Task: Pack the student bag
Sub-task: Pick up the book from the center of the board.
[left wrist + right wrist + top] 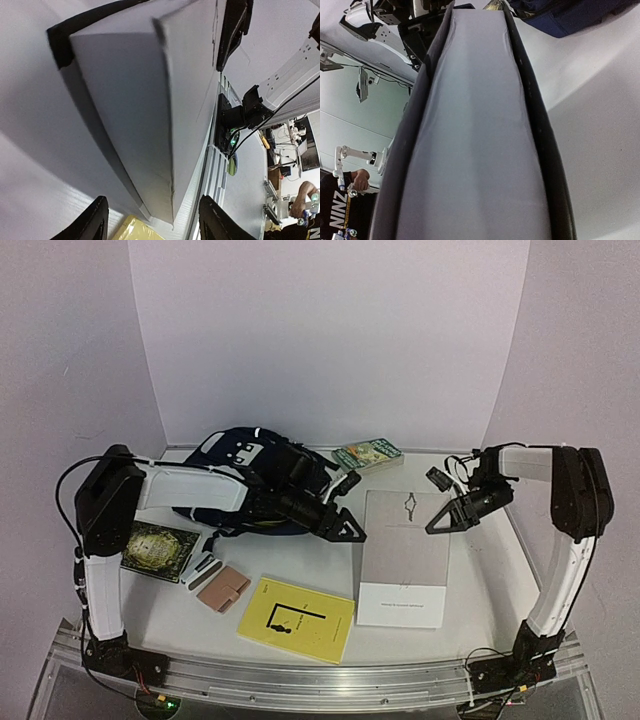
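The student bag [250, 465], dark navy with a white patch, lies at the back left of the table; a corner of it shows in the right wrist view [570, 15]. A large grey book [405, 555] lies right of centre. My left gripper [345, 525] hangs open by the book's upper left corner. In the left wrist view the book's corner [150, 125] lies ahead of its spread fingers [95, 220], untouched. My right gripper [450, 512] is at the book's upper right edge. In its wrist view the grey book [475, 140] with its dark edges fills the middle.
A yellow book [297, 618] lies at the front centre, a pink wallet [222, 589] and a small white item [200, 568] to its left. A dark ornamented book [158, 548] is under the left arm. A green book [368, 453] and a small black item [438, 478] sit at the back.
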{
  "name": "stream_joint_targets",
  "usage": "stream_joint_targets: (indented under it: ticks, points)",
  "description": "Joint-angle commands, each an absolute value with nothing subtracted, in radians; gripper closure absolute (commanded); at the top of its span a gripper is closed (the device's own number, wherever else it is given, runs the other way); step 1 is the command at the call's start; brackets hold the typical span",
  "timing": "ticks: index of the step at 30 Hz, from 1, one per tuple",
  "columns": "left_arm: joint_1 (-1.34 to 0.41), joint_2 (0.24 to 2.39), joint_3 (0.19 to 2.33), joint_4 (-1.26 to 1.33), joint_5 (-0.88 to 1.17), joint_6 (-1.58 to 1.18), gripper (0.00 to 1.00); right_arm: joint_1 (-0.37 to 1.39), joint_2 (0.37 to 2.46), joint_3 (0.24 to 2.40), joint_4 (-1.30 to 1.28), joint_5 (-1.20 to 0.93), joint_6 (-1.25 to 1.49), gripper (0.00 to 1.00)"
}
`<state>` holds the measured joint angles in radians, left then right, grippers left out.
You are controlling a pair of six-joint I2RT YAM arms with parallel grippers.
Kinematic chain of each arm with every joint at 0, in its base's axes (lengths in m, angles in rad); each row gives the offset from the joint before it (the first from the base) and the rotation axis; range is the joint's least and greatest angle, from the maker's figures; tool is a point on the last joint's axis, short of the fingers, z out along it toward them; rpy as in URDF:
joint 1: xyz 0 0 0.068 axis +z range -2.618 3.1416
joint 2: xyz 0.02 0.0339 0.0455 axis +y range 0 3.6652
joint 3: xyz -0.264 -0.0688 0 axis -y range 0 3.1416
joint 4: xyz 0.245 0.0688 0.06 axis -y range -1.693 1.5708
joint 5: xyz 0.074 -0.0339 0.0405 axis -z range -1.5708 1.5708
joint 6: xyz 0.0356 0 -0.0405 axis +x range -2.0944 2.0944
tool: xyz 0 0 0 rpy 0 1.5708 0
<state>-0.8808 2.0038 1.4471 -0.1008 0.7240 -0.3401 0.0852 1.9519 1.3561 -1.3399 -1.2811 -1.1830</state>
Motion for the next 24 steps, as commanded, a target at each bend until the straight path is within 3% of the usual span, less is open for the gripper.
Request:
stream_joint_targets:
  ticks: [1, 4, 9, 24]
  points:
    - [-0.865, 1.787, 1.464, -0.330, 0.586, -0.165, 0.09, 0.122, 1.831, 1.420, -1.530, -1.255, -1.109, 0.70]
    - [-0.865, 1.701, 1.477, -0.449, 0.520, -0.092, 0.00, 0.158, 1.779, 1.436, -1.441, -1.180, -1.004, 0.72]
    - [-0.870, 1.686, 1.556, -0.592, 0.518, -0.018, 0.00, 0.285, 1.653, 1.444, -1.256, -0.997, -0.821, 0.72]
    - [-0.921, 1.771, 1.586, -0.593, 0.753, 0.080, 0.00, 0.583, 1.600, 1.598, -1.232, -0.794, -0.755, 0.75]
